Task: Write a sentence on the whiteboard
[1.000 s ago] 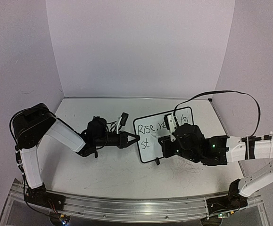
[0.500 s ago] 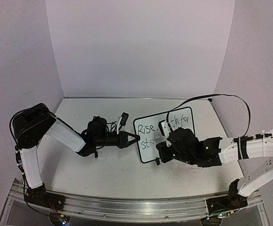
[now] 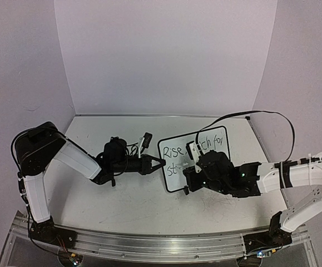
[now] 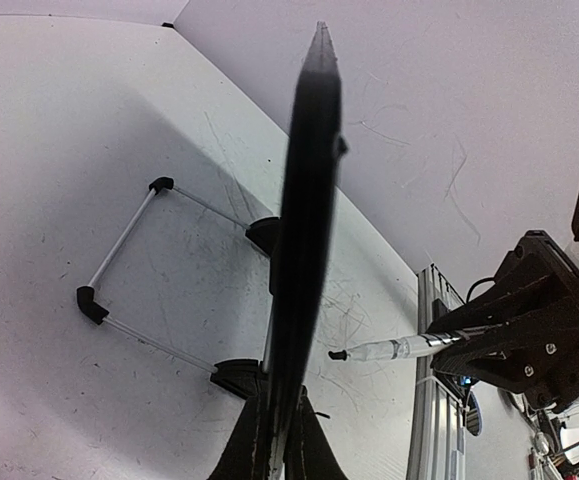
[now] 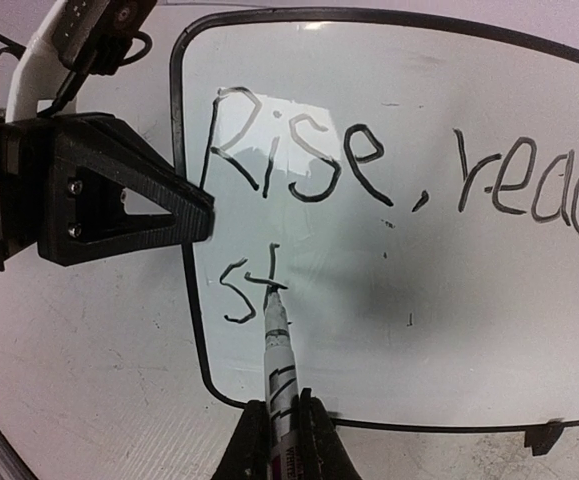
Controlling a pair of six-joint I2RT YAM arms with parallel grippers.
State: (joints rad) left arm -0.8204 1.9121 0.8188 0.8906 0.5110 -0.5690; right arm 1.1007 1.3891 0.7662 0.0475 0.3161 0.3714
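Sentence: black marker hand on the whiteboard, two lines. Top line reads "Rise, reac" in the right wrist view before the frame cuts it off. In the top view "Rise," shows, then a gap hidden by the right arm, then "ch for". Second line, under "Rise": only "st" so far.

Whiteboard: white, thin black frame, rounded corners. It sits on the table between the two grippers, propped at a tilt. The left wrist view catches it edge-on, with a wire stand behind it, black feet resting on the table.

Marker: white barrel, black tip. The tip is just off the board at the crossbar of the "t". From the left wrist it points at the writing face, coming in from the right arm's side.

Right gripper: clenched on the marker barrel, one finger either side. In the top view it is over the board's middle and hides part of both lines.

Left gripper: at the board's left edge, level with the gap between the two lines. It is clamped on the frame: the board's edge runs down between the fingers. The right wrist view shows one black triangular finger with its tip on the frame.

Table: white and scuffed, with faint marks near the stand.
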